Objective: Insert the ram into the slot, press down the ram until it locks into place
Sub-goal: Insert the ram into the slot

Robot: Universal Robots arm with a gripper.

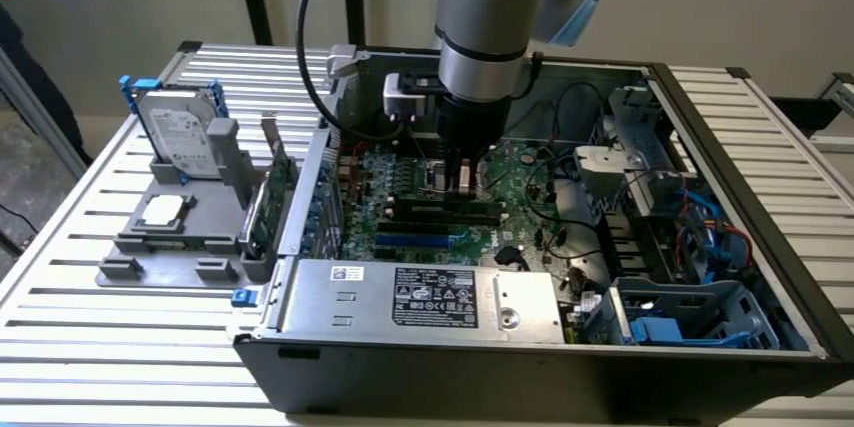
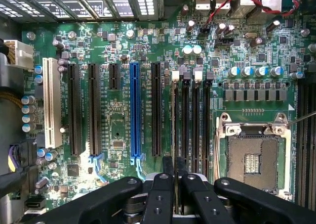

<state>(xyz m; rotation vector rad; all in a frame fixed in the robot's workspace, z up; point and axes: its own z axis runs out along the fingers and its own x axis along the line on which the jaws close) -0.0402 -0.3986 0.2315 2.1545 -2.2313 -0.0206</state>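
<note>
Squarely pinched between the gripper (image 2: pixel 174 177) fingers (image 2: pixel 162 184): the ram (image 2: pixel 173 147), thin, seen edge-on. Straight beneath the fingertips, in line with it, the slot (image 2: pixel 177 105). Just beside that, three more black memory sockets (image 2: pixel 195 120). Farther off to one side, the blue socket (image 2: pixel 134 110). Lowered deep inside the open computer case (image 1: pixel 747 327).

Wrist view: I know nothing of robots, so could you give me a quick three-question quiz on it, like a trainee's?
1. True or false: the board carries two blue sockets.
2. The gripper hangs over: A the white socket, B the slot, C the processor socket?
3. Which thin stick, seen edge-on, do its jaws hold?
Key: 1 false; 2 B; 3 the ram.
</note>
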